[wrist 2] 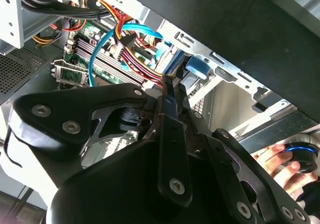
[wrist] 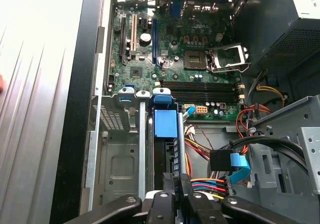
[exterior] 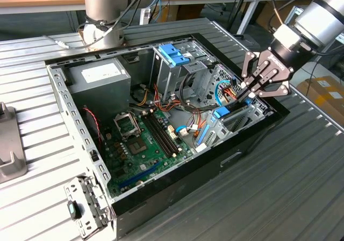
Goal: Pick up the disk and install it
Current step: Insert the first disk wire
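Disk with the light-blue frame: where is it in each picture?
Exterior view: the light-blue-framed grey disk stands edgewise at the exterior view's right, below the gripper.
First wrist view: the disk sits in the metal slot beside the green motherboard.
Second wrist view: disk just past the gripper.
Shared landmark: the green motherboard.

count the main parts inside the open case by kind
disk: 1
carrier on cage: 1
power supply: 1
motherboard: 1
cpu socket: 1
total: 5
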Robot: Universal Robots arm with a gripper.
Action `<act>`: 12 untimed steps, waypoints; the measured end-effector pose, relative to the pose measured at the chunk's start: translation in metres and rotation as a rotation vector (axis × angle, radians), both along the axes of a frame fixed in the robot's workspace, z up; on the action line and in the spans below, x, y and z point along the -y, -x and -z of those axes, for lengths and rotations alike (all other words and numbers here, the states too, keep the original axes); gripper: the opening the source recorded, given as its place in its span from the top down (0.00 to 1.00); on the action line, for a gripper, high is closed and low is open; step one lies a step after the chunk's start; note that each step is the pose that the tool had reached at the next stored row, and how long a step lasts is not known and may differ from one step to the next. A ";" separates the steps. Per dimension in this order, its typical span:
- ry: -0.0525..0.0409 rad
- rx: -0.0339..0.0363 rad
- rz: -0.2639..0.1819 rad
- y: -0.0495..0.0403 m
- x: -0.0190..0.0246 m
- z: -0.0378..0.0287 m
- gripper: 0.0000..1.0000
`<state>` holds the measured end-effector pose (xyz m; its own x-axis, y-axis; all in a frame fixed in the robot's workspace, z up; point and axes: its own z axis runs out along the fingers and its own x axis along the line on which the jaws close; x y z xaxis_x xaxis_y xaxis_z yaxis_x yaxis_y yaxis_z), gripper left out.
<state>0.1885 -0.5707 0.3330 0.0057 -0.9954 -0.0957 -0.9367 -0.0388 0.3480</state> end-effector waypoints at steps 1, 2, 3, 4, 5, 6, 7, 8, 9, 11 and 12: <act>-0.0001 0.0000 0.000 0.0000 0.0000 0.0014 0.84; 0.0003 0.0000 0.000 0.0000 0.0000 0.0029 0.84; 0.0005 0.0001 0.000 0.0000 0.0000 0.0042 0.84; 0.0006 0.0000 0.000 0.0000 0.0000 0.0049 0.84; 0.0008 0.0000 0.000 0.0000 0.0000 0.0056 0.84; 0.0007 0.0000 0.000 0.0000 0.0000 0.0064 0.84; 0.0005 0.0000 0.000 0.0000 0.0000 0.0073 0.84; 0.0003 -0.0001 0.000 -0.0005 0.0000 0.0089 0.84; 0.0001 -0.0001 0.000 -0.0006 0.0000 0.0090 0.84; 0.0001 0.0000 0.000 -0.0006 0.0000 0.0090 0.84; -0.0019 0.0001 0.000 -0.0006 -0.0001 0.0097 0.84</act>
